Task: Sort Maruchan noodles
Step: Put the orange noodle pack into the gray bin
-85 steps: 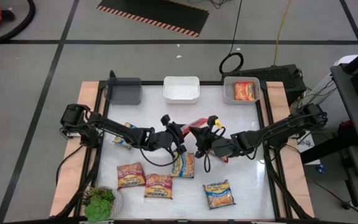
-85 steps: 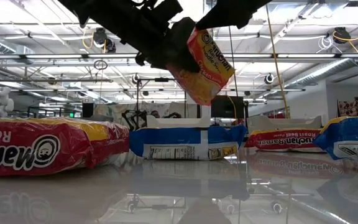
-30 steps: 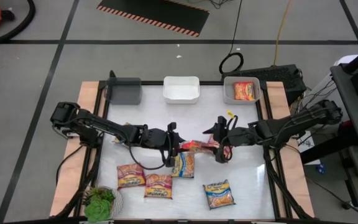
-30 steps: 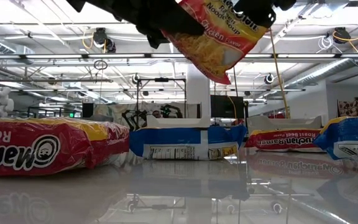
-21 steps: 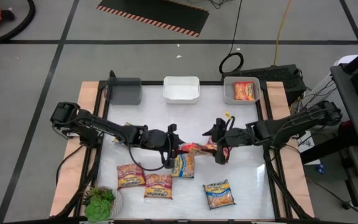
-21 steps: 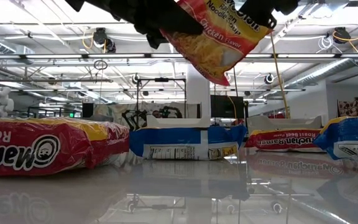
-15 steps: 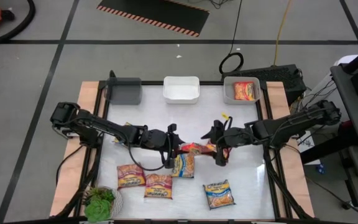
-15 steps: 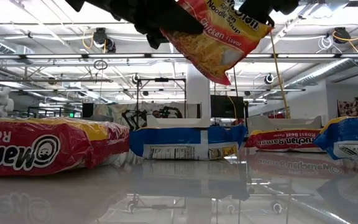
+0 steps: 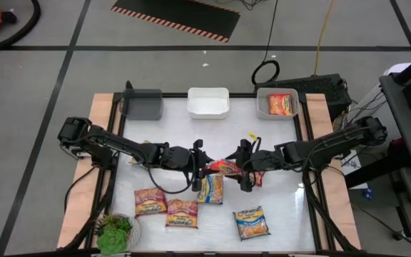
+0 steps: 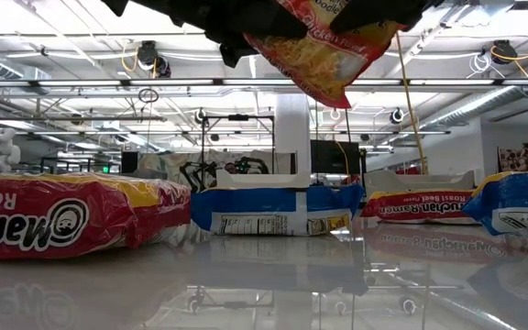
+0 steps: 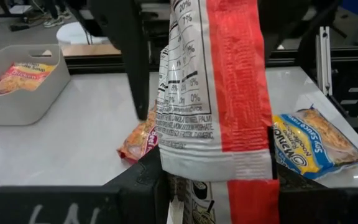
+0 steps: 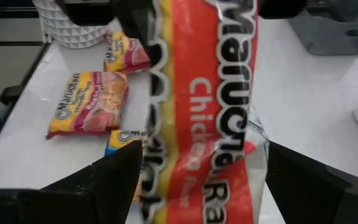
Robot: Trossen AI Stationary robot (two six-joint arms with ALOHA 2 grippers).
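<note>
A red-and-orange chicken-flavour Maruchan noodles packet (image 9: pixel 223 168) hangs above the middle of the table between my two grippers. My left gripper (image 9: pixel 204 169) is shut on its left end. My right gripper (image 9: pixel 243 171) is open at the packet's right end. Its two fingers (image 12: pixel 114 177) stand on either side of the packet (image 12: pixel 210 124); whether they touch it I cannot tell. In the low view the packet (image 10: pixel 324 46) hangs tilted, well above the tabletop. My left gripper pinches the packet's left end (image 11: pixel 216 165) between its two fingers. The fingers come nearly level from the table's left and lie along the packet. The packet is lifted clear of the table and reaches out toward my right gripper.
More packets lie near the front: two red ones (image 9: pixel 150 201) (image 9: pixel 182 213), a blue-and-yellow one (image 9: pixel 210 189) under the held packet, another (image 9: pixel 252 223) at front right. At the far edge stand a grey bin (image 9: pixel 143 105), a white bin (image 9: pixel 207 102) and a bin holding one packet (image 9: pixel 277 103). A plant (image 9: pixel 114 232) sits front left.
My right gripper has moved toward the table's left and a little down, now open, until its fingers stand around the packet's right end. My left gripper has taken hold and moved across the table and a little up, and the packet stays lifted clear.
</note>
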